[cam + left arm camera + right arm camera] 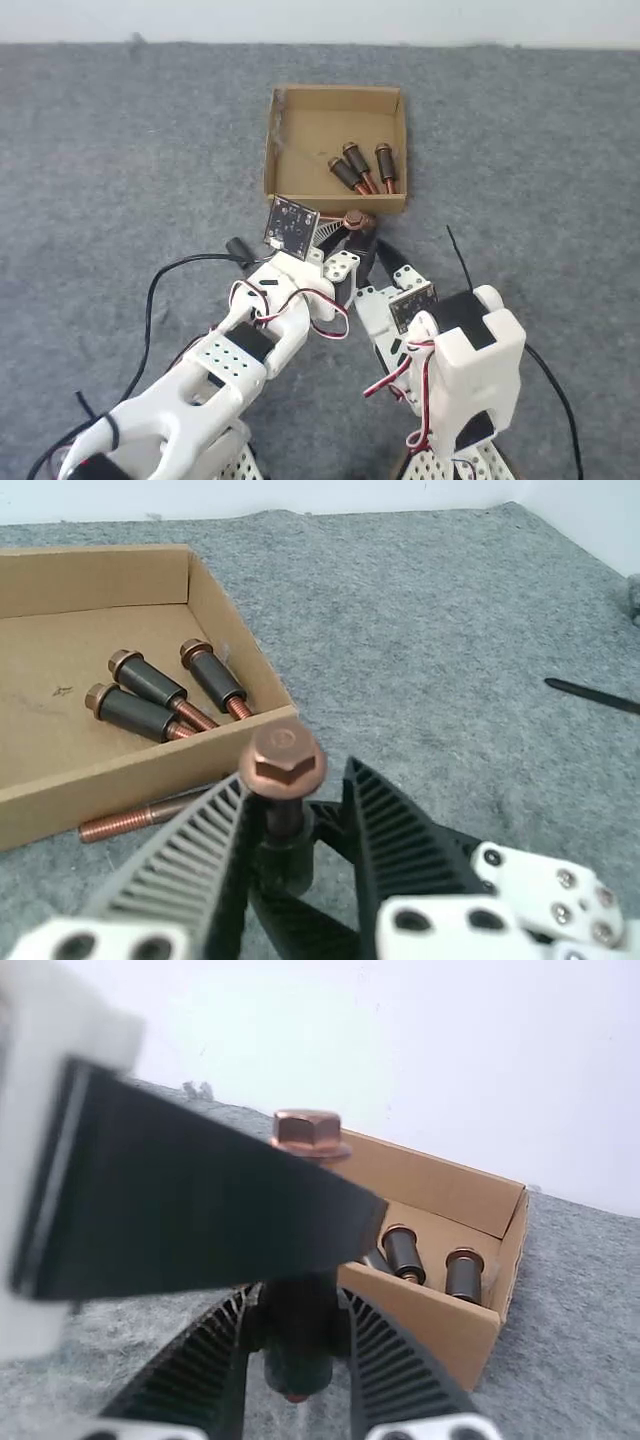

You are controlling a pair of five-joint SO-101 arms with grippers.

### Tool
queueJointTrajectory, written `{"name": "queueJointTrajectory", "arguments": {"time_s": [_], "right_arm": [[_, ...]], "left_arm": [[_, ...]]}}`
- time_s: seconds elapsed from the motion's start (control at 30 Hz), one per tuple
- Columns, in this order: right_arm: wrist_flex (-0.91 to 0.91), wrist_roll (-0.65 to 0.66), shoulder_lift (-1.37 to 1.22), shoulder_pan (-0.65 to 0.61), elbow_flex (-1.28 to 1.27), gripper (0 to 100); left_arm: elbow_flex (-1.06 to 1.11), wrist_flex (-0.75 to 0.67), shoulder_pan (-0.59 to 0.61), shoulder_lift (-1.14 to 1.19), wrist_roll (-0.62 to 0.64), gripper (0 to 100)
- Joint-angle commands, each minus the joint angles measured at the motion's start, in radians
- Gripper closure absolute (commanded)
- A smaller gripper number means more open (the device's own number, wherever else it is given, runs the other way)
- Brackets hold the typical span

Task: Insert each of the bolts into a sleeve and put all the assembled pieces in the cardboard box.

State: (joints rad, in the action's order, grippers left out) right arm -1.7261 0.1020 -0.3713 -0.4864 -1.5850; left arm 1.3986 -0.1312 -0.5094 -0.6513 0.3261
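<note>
Bolt [283, 760], copper hex head, upright in a black sleeve [297, 1345], lower centre of the left wrist frame, just outside the cardboard box [271, 140]. Right gripper [297, 1305] pinches the sleeve; left gripper [295, 773] is parted, one finger touching the bolt, the other just clear. Three assembled pieces [360, 166] lie in the box; one bare bolt [140, 818] lies beside its wall

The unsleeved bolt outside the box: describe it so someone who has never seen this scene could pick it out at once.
Start at the cardboard box on the grey carpet. Just outside its wall nearest the arms, a copper bolt lies flat. Unlike the three sleeved bolts in the box and the upright bolt in a sleeve, its threaded shank is bare.
</note>
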Motion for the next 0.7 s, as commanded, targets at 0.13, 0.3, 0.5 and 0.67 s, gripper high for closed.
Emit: {"name": "queueJointTrajectory", "arguments": {"time_s": [0.13,0.3,0.5,0.67], "right_arm": [[-0.033,0.006,0.058,0.031,-0.035,99.2],[-0.033,0.006,0.058,0.039,-0.035,99.2],[-0.033,0.006,0.058,0.039,-0.035,99.2],[-0.033,0.006,0.058,0.039,-0.035,99.2]], "left_arm": [[-0.004,-0.017,-0.011,-0.008,-0.012,89],[0.005,-0.017,0.011,-0.008,-0.015,87],[0.005,-0.017,0.044,-0.008,-0.015,86],[0.005,-0.017,0.021,-0.008,-0.015,86]]}}
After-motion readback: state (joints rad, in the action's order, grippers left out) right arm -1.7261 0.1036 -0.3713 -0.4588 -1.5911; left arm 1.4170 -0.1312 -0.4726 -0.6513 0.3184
